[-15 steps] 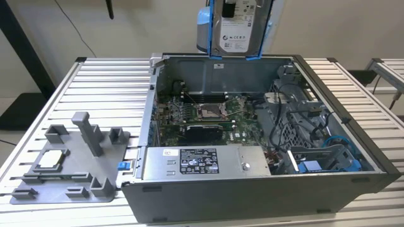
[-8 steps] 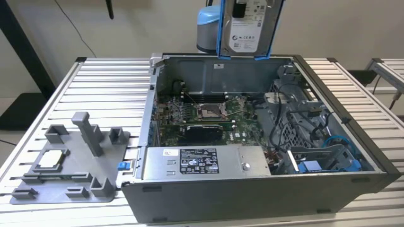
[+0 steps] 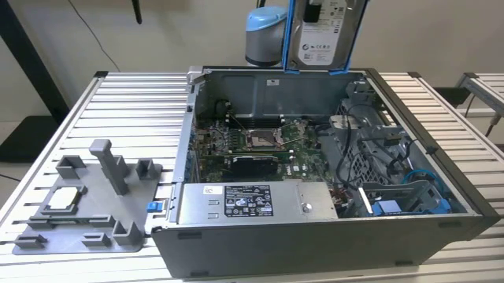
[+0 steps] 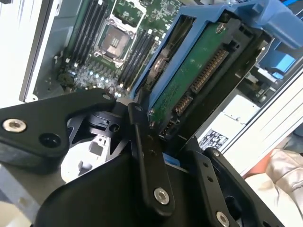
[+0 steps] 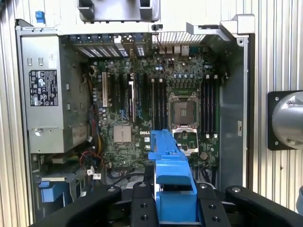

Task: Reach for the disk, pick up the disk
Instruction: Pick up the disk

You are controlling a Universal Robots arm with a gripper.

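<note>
So the gripper (image 4: pixel 163 142) is clamped on the disk (image 3: pixel 323 32), holding it upright in the air above the far wall of the open computer case (image 3: pixel 441 194), with the motherboard (image 5: pixel 156 113) down below.

The disk (image 3: pixel 323 32) is seen in the exterior view as a flat silver-grey metal hard drive with a white printed label on its face and a bright blue plastic frame along its edges. It is held upright, its face turned outward, lifted clear above the rear wall of the open computer case (image 3: pixel 425 147). In the second wrist view its green circuit-board underside (image 4: pixel 189 80) and connector row are shown, tilted, with one end clamped between the black fingers (image 4: pixel 149 165) of the gripper (image 4: pixel 173 161). In the first wrist view its blue frame (image 5: pixel 173 179) is seen edge-on, projecting straight out from between the fingers.
</note>
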